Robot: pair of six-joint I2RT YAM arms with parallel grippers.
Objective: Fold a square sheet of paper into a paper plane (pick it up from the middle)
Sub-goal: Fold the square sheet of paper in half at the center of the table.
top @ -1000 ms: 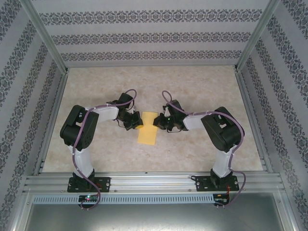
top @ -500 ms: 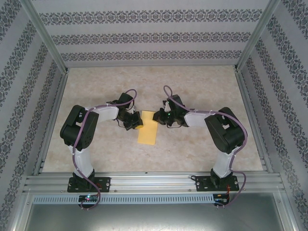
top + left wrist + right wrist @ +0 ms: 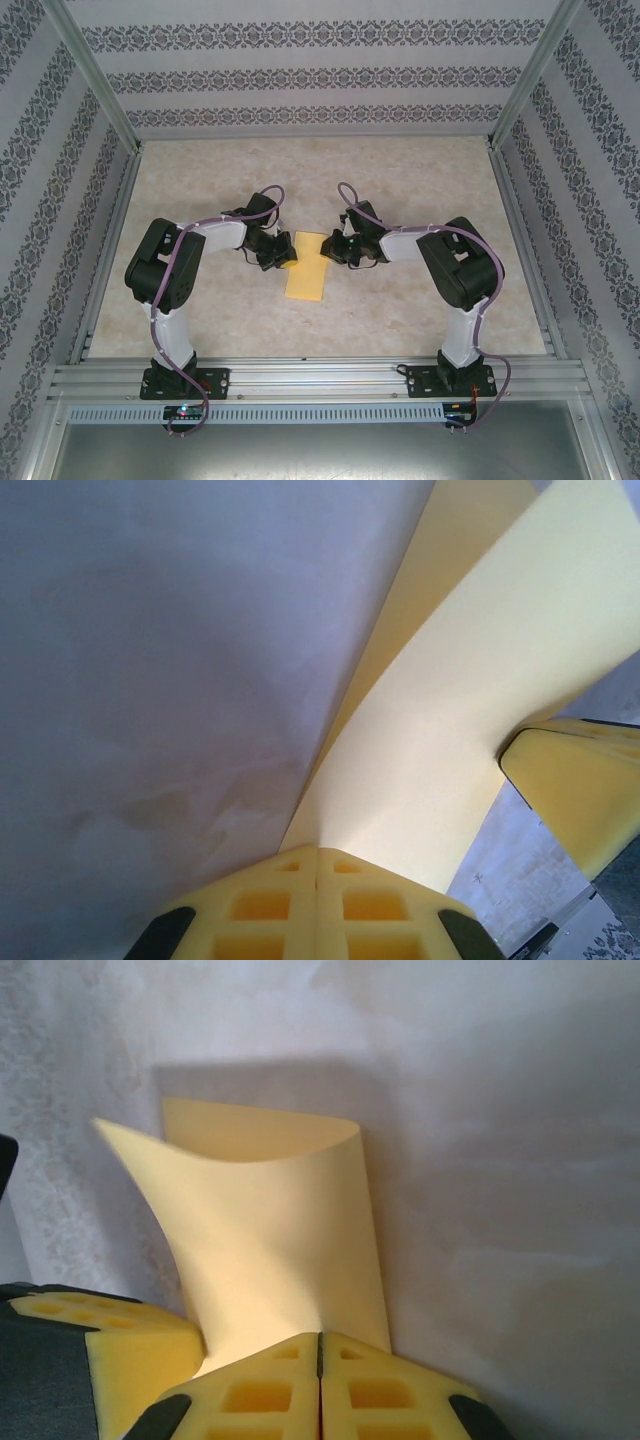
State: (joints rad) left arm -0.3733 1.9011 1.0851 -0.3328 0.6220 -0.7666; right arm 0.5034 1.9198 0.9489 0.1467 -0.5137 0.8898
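The square sheet of paper (image 3: 308, 270) is yellow-orange and lies folded into a long strip at the table's middle. My left gripper (image 3: 287, 258) is shut on the strip's left edge. Its yellow pads (image 3: 260, 905) meet where the paper (image 3: 450, 730) fans out in two layers. My right gripper (image 3: 327, 250) is shut on the far right part of the strip. In the right wrist view its pads (image 3: 380, 1390) pinch the upper layer of the paper (image 3: 270, 1220), which curls up off the lower one. No paper plane is in view.
The two grippers face each other a few centimetres apart across the strip; a left pad (image 3: 110, 1355) shows in the right wrist view and a right pad (image 3: 580, 790) in the left wrist view. Patterned walls (image 3: 320, 80) and metal rails (image 3: 310, 380) bound the beige table (image 3: 420, 180).
My right gripper has shifted a little left and farther back along the paper's right edge, and its arm has swung with it. The left arm has stayed put.
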